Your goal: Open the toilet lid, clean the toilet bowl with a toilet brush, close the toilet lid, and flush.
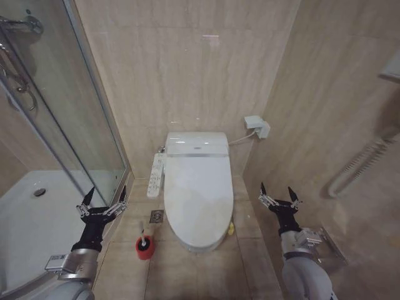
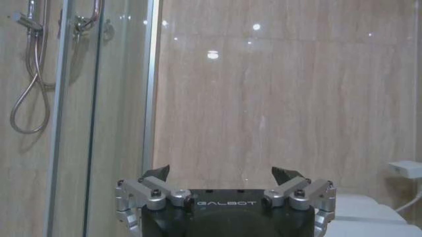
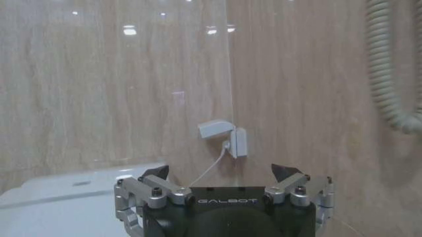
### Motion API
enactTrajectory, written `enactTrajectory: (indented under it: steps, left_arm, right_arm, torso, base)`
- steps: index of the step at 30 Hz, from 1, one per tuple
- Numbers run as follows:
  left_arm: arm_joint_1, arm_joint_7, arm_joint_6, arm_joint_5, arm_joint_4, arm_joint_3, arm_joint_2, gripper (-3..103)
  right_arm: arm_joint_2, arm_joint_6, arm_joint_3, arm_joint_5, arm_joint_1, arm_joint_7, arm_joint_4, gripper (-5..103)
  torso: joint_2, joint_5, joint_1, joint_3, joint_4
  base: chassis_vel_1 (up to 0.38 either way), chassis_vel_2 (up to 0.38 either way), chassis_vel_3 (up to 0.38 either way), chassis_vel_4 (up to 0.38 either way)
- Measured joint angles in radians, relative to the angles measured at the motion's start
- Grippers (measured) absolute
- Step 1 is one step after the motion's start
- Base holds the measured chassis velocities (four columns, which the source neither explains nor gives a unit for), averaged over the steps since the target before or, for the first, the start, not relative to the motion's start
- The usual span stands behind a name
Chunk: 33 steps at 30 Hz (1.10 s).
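Toilet lid: glossy white oval, lying closed over the bowl against the back wall. Toilet brush stands in its red cup at the left. Left gripper and right gripper flank the toilet, fingers spread, empty.

Small tiled bathroom, smart toilet against beige wall, glass shower enclosure beside it, shower hose

White "GALBOT" lettering on black body of left gripper. Same "GALBOT" lettering on right gripper. No other readable text.
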Motion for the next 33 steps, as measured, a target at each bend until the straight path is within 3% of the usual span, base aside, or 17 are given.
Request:
enactTrajectory:
  steps: [14, 33]
  left_arm:
    - [-0.001, 0.000, 0.000, 0.000, 0.000, 0.000, 0.000, 100]
    - [0.000, 0.000, 0.000, 0.000, 0.000, 0.000, 0.000, 100]
  right_arm:
    - [0.000, 0.000, 0.000, 0.000, 0.001, 0.000, 0.000, 100]
    - [0.000, 0.000, 0.000, 0.000, 0.000, 0.000, 0.000, 100]
  torso:
    - [-0.001, -0.0001, 0.002, 0.001, 0.0001]
    - [0.000, -0.0001, 0.000, 0.000, 0.0002]
  base:
    - [-0.001, -0.004, -0.002, -0.003]
    - [0.198, -0.190, -0.191, 0.187]
